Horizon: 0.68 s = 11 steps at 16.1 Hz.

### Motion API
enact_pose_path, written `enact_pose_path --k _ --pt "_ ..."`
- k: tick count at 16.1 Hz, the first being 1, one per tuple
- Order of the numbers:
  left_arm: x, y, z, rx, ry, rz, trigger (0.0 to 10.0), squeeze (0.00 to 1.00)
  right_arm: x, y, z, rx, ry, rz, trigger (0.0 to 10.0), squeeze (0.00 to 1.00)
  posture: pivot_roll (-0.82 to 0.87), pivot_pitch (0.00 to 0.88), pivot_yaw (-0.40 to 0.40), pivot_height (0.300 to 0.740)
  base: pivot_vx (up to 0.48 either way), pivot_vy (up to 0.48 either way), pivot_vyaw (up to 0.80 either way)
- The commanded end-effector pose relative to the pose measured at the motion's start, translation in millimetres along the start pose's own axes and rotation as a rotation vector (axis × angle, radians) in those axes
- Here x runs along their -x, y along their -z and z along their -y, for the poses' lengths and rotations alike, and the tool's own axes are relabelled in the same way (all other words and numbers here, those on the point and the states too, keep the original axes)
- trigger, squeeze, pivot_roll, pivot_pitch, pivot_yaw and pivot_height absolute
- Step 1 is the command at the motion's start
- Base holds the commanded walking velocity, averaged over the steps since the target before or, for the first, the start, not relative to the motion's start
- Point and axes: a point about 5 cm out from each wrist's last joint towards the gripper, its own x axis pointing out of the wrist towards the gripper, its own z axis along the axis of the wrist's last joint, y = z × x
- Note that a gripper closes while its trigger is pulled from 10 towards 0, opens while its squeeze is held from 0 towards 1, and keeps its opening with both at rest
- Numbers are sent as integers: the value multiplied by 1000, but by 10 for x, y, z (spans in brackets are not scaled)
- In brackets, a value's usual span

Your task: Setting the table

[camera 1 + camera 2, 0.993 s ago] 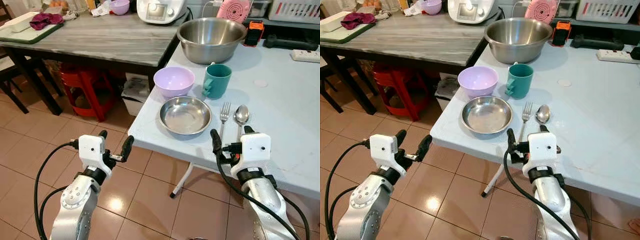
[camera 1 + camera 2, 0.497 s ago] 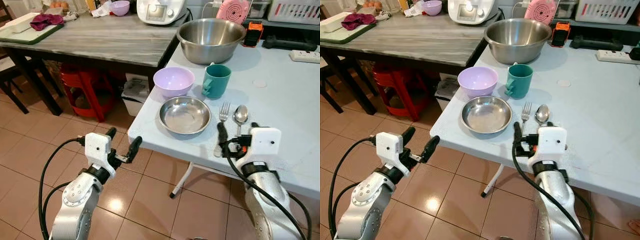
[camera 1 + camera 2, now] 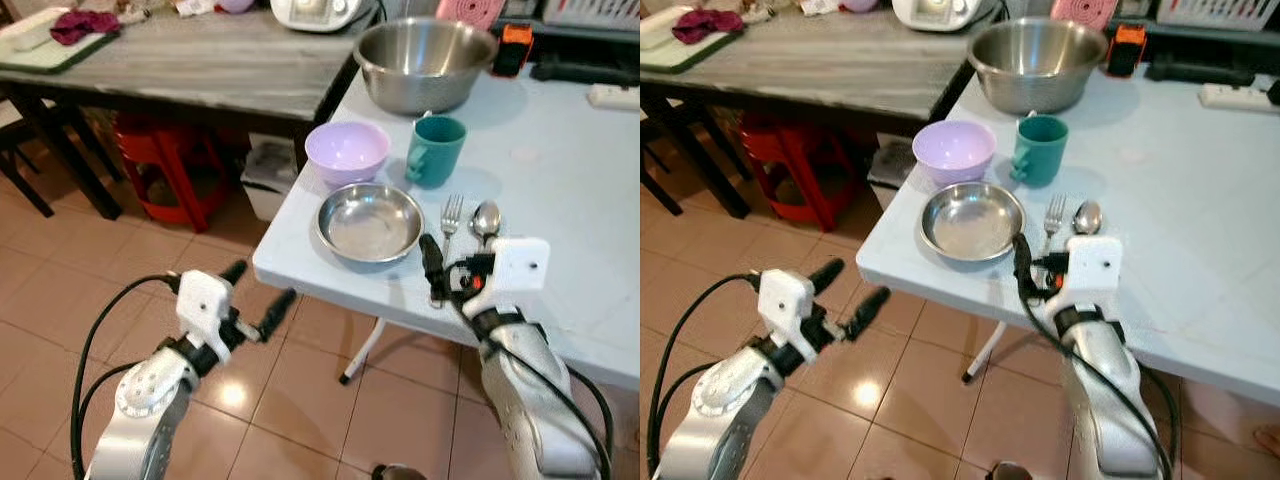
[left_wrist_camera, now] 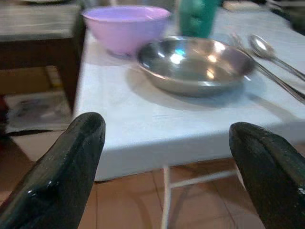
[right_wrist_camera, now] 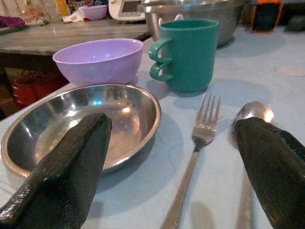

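Right wrist view: right gripper (image 5: pixel 174 167) fingers spread astride fork (image 5: pixel 195 162); lower squarely, close on handle, avoid spoon (image 5: pixel 252 114).

Near edge of white table (image 3: pixel 560 200) crowded: steel plate (image 3: pixel 370 222), fork (image 3: pixel 447 230), spoon (image 3: pixel 486 222) side by side, narrow gaps between. Behind them lilac bowl (image 3: pixel 347 153) and green mug (image 3: pixel 436 150) block reach toward big steel bowl (image 3: pixel 425 64). Right half of tabletop bare, open approach. Tiled floor (image 3: pixel 60 290) at lower left open; red stool (image 3: pixel 165 165) under grey table (image 3: pixel 190 65), upper left.
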Motion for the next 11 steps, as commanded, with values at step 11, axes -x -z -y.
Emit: enact_pose_path --k 11 --pt "95 -16 92 -58 68 -41 10000 0 -534 -142 -131 -122 -46 -4 10000 0 -145 199 85 740 0 0 0"
